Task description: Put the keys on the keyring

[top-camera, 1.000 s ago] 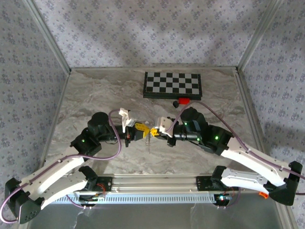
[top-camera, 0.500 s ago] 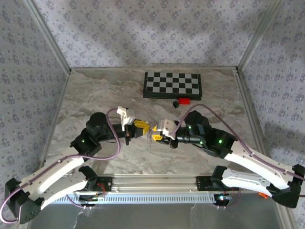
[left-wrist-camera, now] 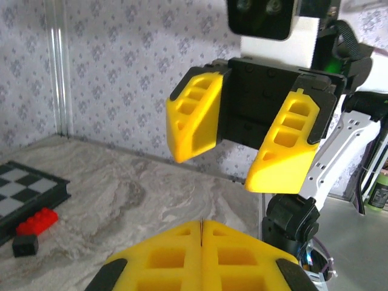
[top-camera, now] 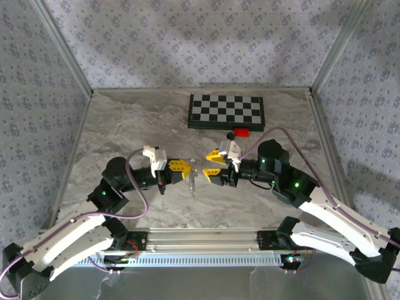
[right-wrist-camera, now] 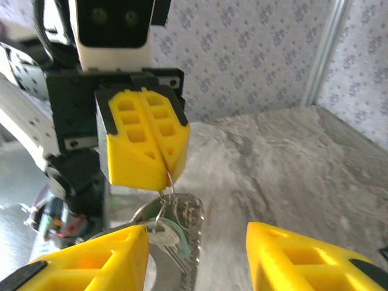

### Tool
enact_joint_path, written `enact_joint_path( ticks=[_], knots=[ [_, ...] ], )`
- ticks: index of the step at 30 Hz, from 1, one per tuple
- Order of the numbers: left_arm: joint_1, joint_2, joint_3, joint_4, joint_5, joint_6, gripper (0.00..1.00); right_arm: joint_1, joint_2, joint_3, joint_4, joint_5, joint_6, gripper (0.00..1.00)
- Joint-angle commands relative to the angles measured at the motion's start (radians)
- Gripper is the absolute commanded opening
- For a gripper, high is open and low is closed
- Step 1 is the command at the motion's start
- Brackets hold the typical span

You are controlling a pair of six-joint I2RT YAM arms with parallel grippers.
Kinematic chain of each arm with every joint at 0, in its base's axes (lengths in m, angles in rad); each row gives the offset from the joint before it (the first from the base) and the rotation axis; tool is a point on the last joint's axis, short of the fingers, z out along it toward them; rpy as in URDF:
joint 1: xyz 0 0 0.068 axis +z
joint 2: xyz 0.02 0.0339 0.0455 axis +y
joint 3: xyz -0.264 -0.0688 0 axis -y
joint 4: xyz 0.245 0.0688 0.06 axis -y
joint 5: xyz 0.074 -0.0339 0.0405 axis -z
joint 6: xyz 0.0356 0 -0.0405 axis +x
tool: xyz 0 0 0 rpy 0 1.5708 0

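Yellow pads [right-wrist-camera: 130, 148] of the left pincer [right-wrist-camera: 154, 148] are pressed flat together with no gap. They pinch the top of the keyring [right-wrist-camera: 168, 189], a thin wire loop that emerges at the seam between them. The keys [right-wrist-camera: 182, 221], a silvery bunch with one paler head, hang from that loop just below the pads, clear of the worktop [top-camera: 125, 125].

The right pincer [top-camera: 209, 165] faces the left one across a short space, its jaws parted to a moderate width and holding nothing. In the right wrist view its lower-left finger [right-wrist-camera: 91, 264] overlaps the bottom of the bunch; contact cannot be confirmed.

From above, the keys appear as a small pale sliver between the two pincers, too fine to resolve. The number of keys cannot be told, as their blades are cut off by the frame edge and by the finger. In the left wrist view the keyring is only a hairline at the pad seam.

A checkerboard [top-camera: 226, 110] lies at the far side, with a red block [top-camera: 241, 132] and a black block [top-camera: 230, 135] just beside its near edge.
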Motion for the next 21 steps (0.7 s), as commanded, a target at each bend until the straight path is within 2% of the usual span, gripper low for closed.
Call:
enact_joint_path(
  ticks=[1,10,17,21],
  knots=[
    [-0.019,-0.018,0.011,0.127,-0.008,0.027,0.0,0.012,-0.02,-0.017,0.107,-0.066,0.092,0.49],
    [-0.046,0.024,0.002,0.28,-0.056,0.038,0.0,0.076,-0.024,-0.022,0.182,-0.028,0.106,0.53],
    [-0.049,0.016,0.0,0.306,-0.08,0.054,0.0,0.084,-0.009,-0.007,0.163,0.004,0.119,0.56],
    [-0.05,0.007,0.005,0.295,-0.071,0.065,0.0,0.086,-0.004,0.009,0.138,0.009,0.122,0.61]
  ],
)
